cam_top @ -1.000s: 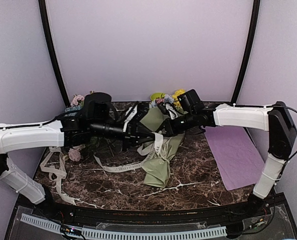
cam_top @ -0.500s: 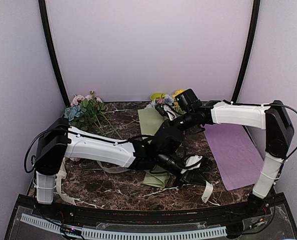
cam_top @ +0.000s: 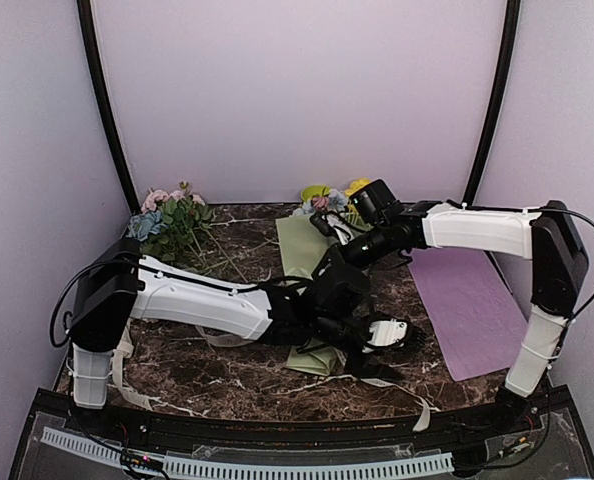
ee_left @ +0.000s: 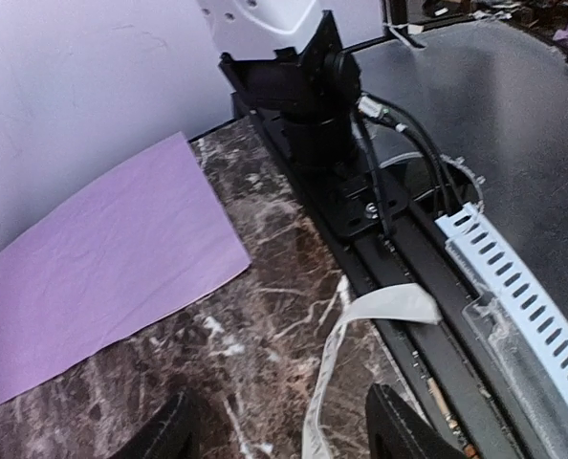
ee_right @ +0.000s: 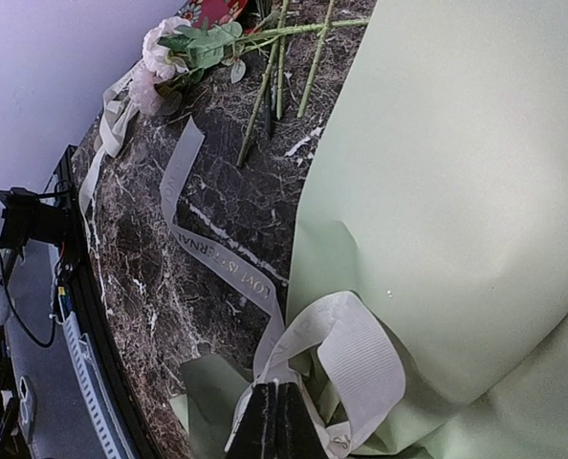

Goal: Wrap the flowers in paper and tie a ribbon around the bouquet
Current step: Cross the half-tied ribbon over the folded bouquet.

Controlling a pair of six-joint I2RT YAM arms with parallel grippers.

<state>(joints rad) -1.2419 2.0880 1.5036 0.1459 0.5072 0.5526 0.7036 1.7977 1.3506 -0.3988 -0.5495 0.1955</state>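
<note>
Cream-white lettered ribbon (ee_right: 217, 258) pinched in closed right gripper (ee_right: 277, 394), sage-green paper cone bouquet (cam_top: 299, 245) lying mid-table on dark marble tabletop (cam_top: 207, 365), left gripper (ee_left: 279, 435) spread wide, holding nothing, loose ribbon end between its fingers, flat purple sheet (ee_left: 93, 277) beyond

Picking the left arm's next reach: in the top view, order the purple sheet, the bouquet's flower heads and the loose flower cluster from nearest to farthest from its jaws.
1. purple sheet, just right of the left jaws.
2. bouquet's flower heads, at the far edge, near the middle.
3. loose flower cluster, in the far-left corner.
</note>
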